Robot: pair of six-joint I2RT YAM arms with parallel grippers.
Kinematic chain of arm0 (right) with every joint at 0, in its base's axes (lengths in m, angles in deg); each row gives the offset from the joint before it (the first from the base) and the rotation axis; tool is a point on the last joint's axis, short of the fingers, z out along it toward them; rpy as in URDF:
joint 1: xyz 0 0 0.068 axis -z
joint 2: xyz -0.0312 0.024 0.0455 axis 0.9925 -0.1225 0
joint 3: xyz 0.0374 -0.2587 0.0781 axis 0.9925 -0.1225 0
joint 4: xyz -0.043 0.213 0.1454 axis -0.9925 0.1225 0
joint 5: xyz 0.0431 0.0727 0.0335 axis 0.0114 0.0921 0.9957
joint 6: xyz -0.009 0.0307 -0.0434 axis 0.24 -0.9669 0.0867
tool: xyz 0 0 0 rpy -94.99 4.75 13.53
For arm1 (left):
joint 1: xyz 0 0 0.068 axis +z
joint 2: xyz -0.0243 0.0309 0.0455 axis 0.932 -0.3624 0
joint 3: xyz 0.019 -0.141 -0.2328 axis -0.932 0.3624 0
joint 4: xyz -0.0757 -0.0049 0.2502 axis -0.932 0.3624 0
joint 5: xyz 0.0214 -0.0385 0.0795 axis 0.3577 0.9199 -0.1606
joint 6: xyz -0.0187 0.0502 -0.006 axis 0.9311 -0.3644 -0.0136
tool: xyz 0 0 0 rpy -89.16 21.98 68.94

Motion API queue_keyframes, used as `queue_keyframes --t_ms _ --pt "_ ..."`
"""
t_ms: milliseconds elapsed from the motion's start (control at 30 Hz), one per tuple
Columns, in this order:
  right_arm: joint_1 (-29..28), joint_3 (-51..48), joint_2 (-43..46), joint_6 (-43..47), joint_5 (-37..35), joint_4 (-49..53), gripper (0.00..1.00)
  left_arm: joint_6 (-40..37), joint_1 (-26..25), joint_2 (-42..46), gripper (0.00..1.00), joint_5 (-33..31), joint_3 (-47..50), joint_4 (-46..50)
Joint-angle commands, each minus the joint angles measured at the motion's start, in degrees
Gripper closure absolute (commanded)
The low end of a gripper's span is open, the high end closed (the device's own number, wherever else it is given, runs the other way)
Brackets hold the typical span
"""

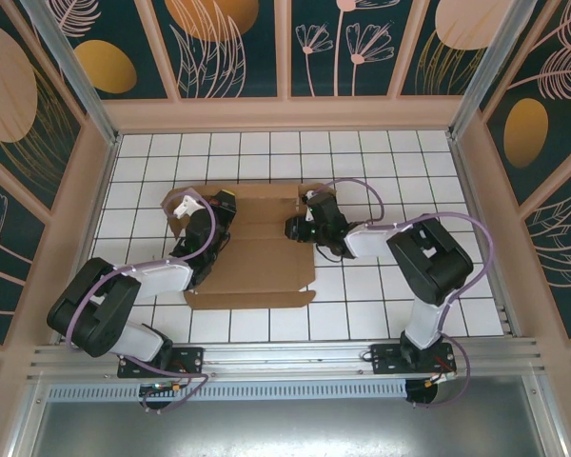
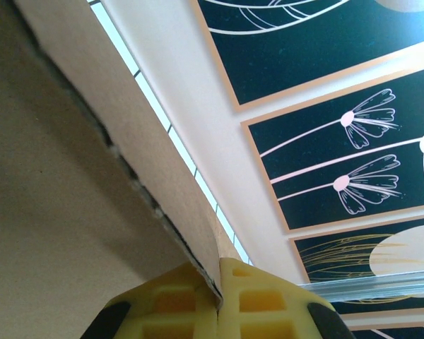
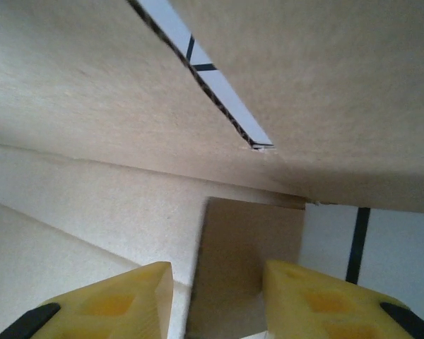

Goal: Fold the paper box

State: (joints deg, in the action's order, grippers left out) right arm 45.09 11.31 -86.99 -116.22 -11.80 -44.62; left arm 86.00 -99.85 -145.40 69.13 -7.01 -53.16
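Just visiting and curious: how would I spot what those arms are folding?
Find the white gridded table. At its middle, between the left arm and right arm, lies the paper box: a creased brown cardboard sheet with flaps. Nothing else on the table is brown.

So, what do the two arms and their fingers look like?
The left arm and the right arm both have black joints, white link covers and a thin lilac cable. The fingers are yellow plastic with square recessed pockets and black patches.
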Motion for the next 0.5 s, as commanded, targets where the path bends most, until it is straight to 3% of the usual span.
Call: queue_keyframes --t_ms 0,300,467 --pt "-1.0 2.0 -3.0 0.6 0.0 0.2 0.62 -1.3 -0.3 -0.2 1.00 0.5 0.1 -1.2" --pt "-3.5 5.6 -7.1 2.5 -2.1 3.2 0.64 -0.7 -0.3 -0.8 1.00 0.8 0.0 -1.0" --pt "-3.3 3.1 -2.0 3.6 -4.2 2.3 0.60 3.5 -0.4 0.2 1.00 -0.5 -0.4 1.4"
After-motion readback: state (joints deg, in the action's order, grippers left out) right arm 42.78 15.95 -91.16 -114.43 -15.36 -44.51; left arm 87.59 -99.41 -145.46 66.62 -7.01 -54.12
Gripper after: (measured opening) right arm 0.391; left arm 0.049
